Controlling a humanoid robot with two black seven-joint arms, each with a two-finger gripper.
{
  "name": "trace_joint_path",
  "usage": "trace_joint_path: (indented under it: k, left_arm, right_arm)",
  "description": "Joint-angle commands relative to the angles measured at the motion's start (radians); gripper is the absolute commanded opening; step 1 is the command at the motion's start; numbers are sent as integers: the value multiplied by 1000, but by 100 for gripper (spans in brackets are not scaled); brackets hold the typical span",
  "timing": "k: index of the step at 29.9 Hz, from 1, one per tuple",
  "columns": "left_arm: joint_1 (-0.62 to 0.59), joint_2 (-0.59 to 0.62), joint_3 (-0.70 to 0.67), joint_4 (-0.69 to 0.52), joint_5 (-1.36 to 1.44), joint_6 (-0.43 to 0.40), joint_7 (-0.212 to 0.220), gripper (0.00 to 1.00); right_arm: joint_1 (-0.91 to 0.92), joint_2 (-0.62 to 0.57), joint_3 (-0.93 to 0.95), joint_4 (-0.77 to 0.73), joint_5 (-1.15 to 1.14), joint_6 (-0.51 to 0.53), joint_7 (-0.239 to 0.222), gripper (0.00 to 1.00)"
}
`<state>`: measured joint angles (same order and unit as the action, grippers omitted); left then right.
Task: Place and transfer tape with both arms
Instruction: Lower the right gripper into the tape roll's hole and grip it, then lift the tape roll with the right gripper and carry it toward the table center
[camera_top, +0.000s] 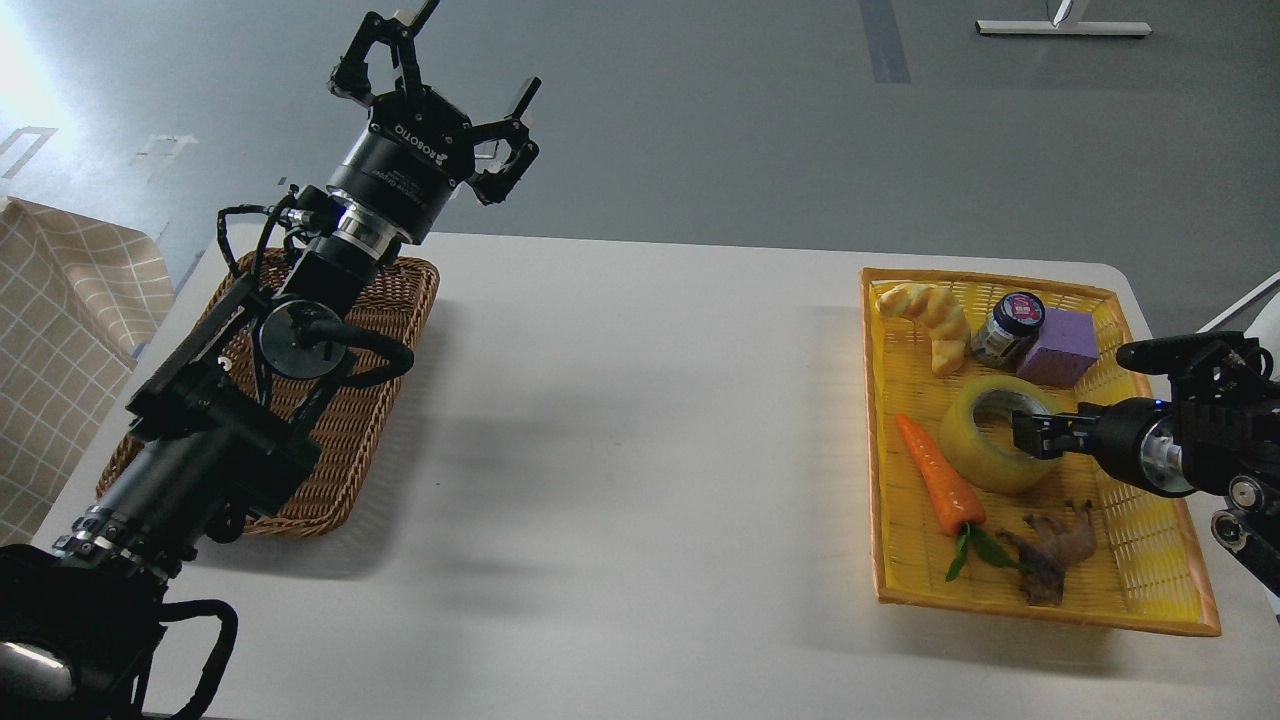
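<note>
The tape (978, 452), a wide translucent yellow roll with a pale core, lies flat in the yellow tray (1040, 602) on the right of the white table. My right gripper (1080, 396) comes in from the right edge, open. Its lower finger (1035, 435) reaches over the roll's core and its upper finger (1150, 353) stands apart to the right; it is not closed on the roll. My left gripper (445, 90) is open and empty, raised high above the table's far left, beyond the wicker basket (350, 440).
In the tray with the tape are an orange carrot (935, 482), a croissant-shaped bread (930, 315), a small jar (1008, 326), a purple block (1066, 346) and a brown toy figure (1055, 548). A checked cloth (50, 330) lies at the left edge.
</note>
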<state>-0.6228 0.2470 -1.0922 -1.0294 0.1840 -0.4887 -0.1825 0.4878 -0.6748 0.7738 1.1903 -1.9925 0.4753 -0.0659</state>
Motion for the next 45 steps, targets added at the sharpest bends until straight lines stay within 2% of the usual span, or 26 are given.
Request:
trace_joint_path:
  k: [1,3,6,9,11,12,14,16,26,32,36,45]
  left_arm:
    - [0,0,0,0,0,0,0,98]
    - [0,0,0,0,0,0,0,98]
    - [0,0,0,0,0,0,0,98]
    - [0,2,0,0,0,0,0,98]
    - [0,2,0,0,0,0,0,98]
    - [0,2,0,0,0,0,0,98]
    - [0,2,0,0,0,0,2,98]
    - [0,2,0,0,0,0,0,98]
    - [0,2,2,0,0,0,2,98]
    - [5,-2,2,5,-2,0,2,98]
    - [5,-2,3,6,-2,0,2,98]
    - [3,0,5,6,-2,0,0,98]
  right_arm:
    - [2,9,-2,-14,0,0,0,51]
    - [9,20,-2,-34,0,2,1,42]
    - [11,23,-2,-38,1,2,1,40]
    - [11,27,-2,-43,1,3,3,30]
    - [15,27,-2,-51,3,6,5,17]
    - [15,27,-2,-51,3,6,5,17]
    - [15,29,-2,-52,5,11,9,6]
    - [15,27,-2,-52,6,12,9,0]
    - [52,24,5,-29,17,13,15,0]
    - [74,-22,48,46,53,13,18,0]
    - [109,-100,90,127,178,13,28,0]
    - [219,-95,88,180,187,13,26,0]
